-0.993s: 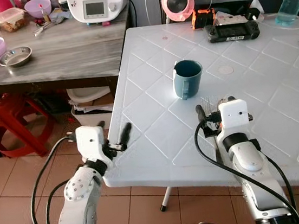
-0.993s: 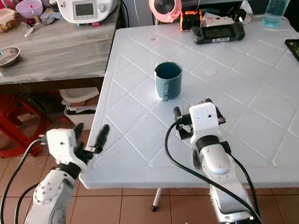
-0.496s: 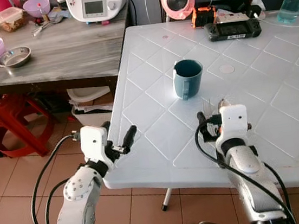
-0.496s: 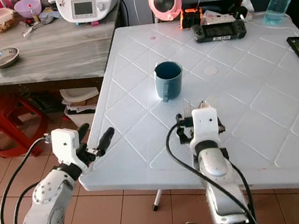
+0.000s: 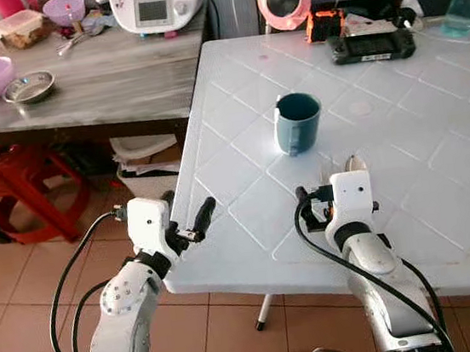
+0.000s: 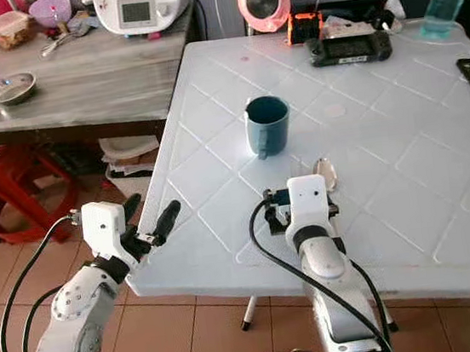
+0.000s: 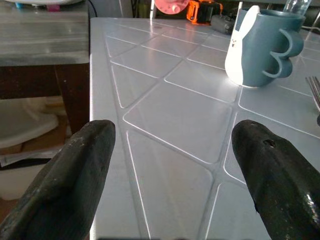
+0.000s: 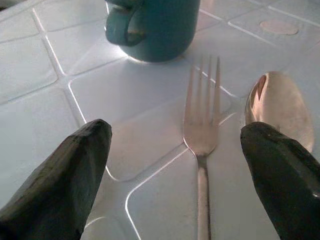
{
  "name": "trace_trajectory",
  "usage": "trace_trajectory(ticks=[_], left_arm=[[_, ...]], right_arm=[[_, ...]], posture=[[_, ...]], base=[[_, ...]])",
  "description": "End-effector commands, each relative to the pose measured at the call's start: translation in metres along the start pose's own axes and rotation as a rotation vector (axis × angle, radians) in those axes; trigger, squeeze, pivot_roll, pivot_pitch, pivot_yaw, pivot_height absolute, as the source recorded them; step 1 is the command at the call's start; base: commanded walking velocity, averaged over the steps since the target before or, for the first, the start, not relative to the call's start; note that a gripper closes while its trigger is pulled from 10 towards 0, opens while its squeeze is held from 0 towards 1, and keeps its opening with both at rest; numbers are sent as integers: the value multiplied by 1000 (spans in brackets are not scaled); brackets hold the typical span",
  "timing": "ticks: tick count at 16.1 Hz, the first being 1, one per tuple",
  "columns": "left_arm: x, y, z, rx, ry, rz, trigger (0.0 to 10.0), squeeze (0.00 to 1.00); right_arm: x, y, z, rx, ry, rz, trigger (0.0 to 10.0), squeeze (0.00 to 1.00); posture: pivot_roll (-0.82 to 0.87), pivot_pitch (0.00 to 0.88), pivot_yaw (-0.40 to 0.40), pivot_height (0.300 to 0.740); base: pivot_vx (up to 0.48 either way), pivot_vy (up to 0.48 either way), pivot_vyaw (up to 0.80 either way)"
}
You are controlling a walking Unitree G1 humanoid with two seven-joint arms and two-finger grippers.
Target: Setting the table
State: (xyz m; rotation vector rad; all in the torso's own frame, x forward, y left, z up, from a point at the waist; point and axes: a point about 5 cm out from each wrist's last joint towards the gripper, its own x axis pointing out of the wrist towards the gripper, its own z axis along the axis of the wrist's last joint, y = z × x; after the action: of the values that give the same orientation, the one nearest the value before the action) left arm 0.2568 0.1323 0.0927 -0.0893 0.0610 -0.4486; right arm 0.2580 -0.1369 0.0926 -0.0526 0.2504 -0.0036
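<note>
The right tool (image 8: 200, 175) has its two black fingers spread wide, holding nothing. A fork (image 8: 202, 125) lies flat on the white counter (image 5: 239, 141) between those fingers, and a spoon (image 8: 280, 107) lies just beside the fork. A blue mug (image 5: 297, 123) stands a little past them, near the fork's points.

What could go wrong? The fork and spoon are thin and lie flat, so I think the fingers could slide over them and push them away if the tool came down to grab. A push forward might also bump the fork into the mug. The two pieces are close together, so one finger could knock the spoon when going for the fork.

The right arm reaches out low over the counter, its wrist pointed at the mug. The left tool (image 7: 170, 170) is also open and empty. It sits at the counter's near left edge, well apart from the mug, with its fingers aimed across the top. If that arm swung in quickly, it might hit the counter's edge.
</note>
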Motion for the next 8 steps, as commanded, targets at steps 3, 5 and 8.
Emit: trace_trajectory(ticks=[3,5,8], left_arm=[[2,-1,5,22,-11,-16,10000,0],[4,-1,6,21,-14,-18,10000,0],[5,-2,7,24,-18,-24,10000,0]], right_arm=[[-5,-6,0,1,40,-25,10000,0],[-8,-9,-4,2,62,-31,10000,0],[-5,-9,-6,44,85,-35,0,0]], posture=[[-31,47,60,740],[-37,45,62,740],[-34,42,64,740]], base=[[0,0,0],[0,0,0],[0,0,0]])
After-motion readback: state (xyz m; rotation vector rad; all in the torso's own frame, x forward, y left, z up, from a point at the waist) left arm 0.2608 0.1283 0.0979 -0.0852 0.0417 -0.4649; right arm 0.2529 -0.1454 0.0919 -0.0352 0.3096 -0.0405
